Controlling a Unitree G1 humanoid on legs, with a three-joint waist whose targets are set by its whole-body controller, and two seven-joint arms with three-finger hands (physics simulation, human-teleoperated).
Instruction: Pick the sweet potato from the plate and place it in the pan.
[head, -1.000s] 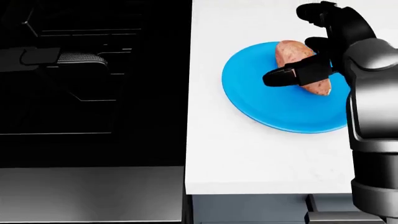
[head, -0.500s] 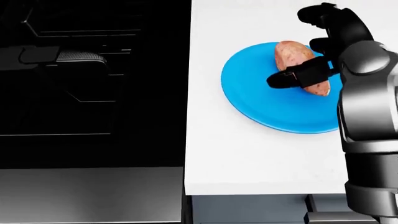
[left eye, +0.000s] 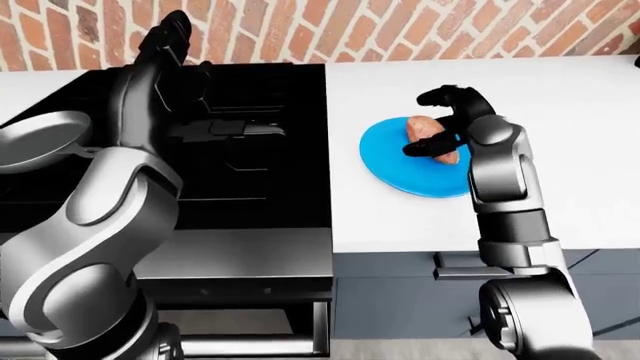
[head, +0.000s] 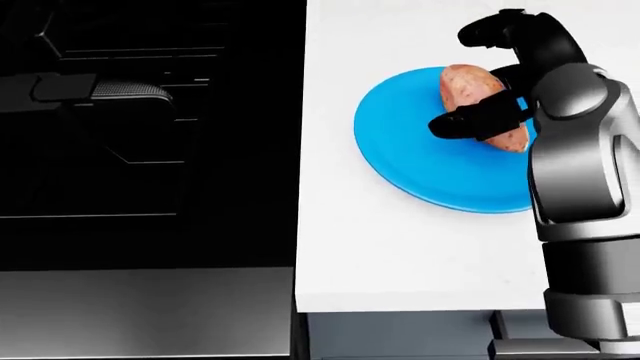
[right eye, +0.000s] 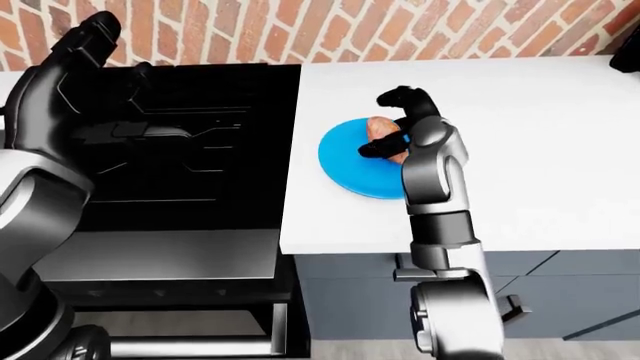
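On the white bench (head: 400, 255), the right robot hand (head: 495, 97) closes its fingers around the sweet potato (head: 475, 94), which lies on the blue plate (head: 420, 169). The round potato could slip out when lifted, because the grip looks shallow.

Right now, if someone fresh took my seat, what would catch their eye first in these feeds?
The bright blue plate on the white counter, right of centre in the head view, with the sweet potato on it and the right hand wrapped over it. Next, the big black stove filling the left side. In the left-eye view the left hand is raised open above the stove, against the brick wall.
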